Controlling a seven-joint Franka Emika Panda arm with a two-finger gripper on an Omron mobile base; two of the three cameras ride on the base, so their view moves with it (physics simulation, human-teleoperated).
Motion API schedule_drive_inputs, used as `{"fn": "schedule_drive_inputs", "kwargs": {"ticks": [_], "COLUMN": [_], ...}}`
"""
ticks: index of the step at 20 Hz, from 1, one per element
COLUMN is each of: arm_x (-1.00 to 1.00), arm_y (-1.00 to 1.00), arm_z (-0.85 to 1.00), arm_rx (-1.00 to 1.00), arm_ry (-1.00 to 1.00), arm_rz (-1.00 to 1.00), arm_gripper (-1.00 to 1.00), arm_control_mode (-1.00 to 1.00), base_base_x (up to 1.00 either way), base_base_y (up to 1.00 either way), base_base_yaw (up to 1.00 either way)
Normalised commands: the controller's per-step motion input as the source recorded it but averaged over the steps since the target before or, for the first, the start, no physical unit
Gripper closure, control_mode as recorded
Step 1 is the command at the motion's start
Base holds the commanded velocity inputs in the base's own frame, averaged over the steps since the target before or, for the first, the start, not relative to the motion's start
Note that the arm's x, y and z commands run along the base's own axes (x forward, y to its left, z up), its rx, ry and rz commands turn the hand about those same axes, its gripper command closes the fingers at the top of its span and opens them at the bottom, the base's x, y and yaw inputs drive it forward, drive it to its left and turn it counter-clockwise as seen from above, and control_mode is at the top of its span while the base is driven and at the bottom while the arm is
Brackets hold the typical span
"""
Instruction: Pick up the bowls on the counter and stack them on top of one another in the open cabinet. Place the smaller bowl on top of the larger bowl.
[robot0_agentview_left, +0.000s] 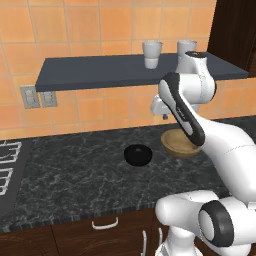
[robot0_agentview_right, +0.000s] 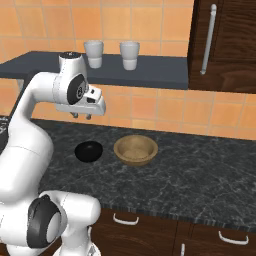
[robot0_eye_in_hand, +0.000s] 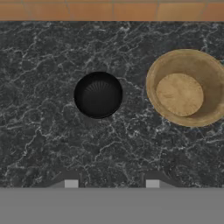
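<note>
The small glossy black bowl (robot0_agentview_left: 138, 155) (robot0_agentview_right: 89, 151) (robot0_eye_in_hand: 98, 95) sits upright on the black marbled counter (robot0_agentview_left: 75, 180) (robot0_agentview_right: 200, 175). Right beside it, a small gap apart, stands the wider tan-brown bowl (robot0_agentview_right: 135, 149) (robot0_eye_in_hand: 186, 87) (robot0_agentview_left: 176, 145); in the left base view my arm covers part of it. My gripper (robot0_agentview_left: 165, 116) (robot0_agentview_right: 81, 116) (robot0_eye_in_hand: 111, 183) hangs high above the counter, pointing down, a little nearer than the black bowl. Its fingers are spread wide with nothing between them. The slate-grey shelf (robot0_agentview_left: 100, 72) (robot0_agentview_right: 160, 75) runs along the tiled wall above.
Two white-grey cups (robot0_agentview_left: 152, 54) (robot0_agentview_left: 186, 50) (robot0_agentview_right: 93, 53) (robot0_agentview_right: 129, 55) stand on the shelf's right part. A stove grate (robot0_agentview_left: 7, 167) lies at the counter's left end, with wall outlets (robot0_agentview_left: 37, 97) above it. A tall dark cabinet (robot0_agentview_right: 225, 40) closes the right side.
</note>
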Motion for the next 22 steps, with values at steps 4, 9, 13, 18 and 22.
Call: {"fn": "schedule_drive_inputs", "kwargs": {"ticks": [4,9,13,18,22], "arm_x": [0.0,0.0,0.22,0.6,0.39], "arm_y": [0.59,1.0,0.74,0.17,-0.07], "arm_z": [-0.12,-0.71,-0.99,-0.76,-0.7], "arm_rx": [0.0,-0.09,-0.18,-0.13,-0.07], "arm_ry": [0.0,0.07,0.18,0.13,0.1], "arm_rz": [-0.04,-0.06,-0.04,-0.12,-0.04], "arm_gripper": [-1.0,-1.0,-1.0,-1.0,-1.0], "arm_control_mode": [-1.0,-1.0,-1.0,-1.0,-1.0], "base_base_x": [0.0,0.0,0.0,0.0,0.0], "base_base_y": [0.0,0.0,0.0,0.0,0.0], "base_base_yaw": [0.0,0.0,0.0,0.0,0.0]}}
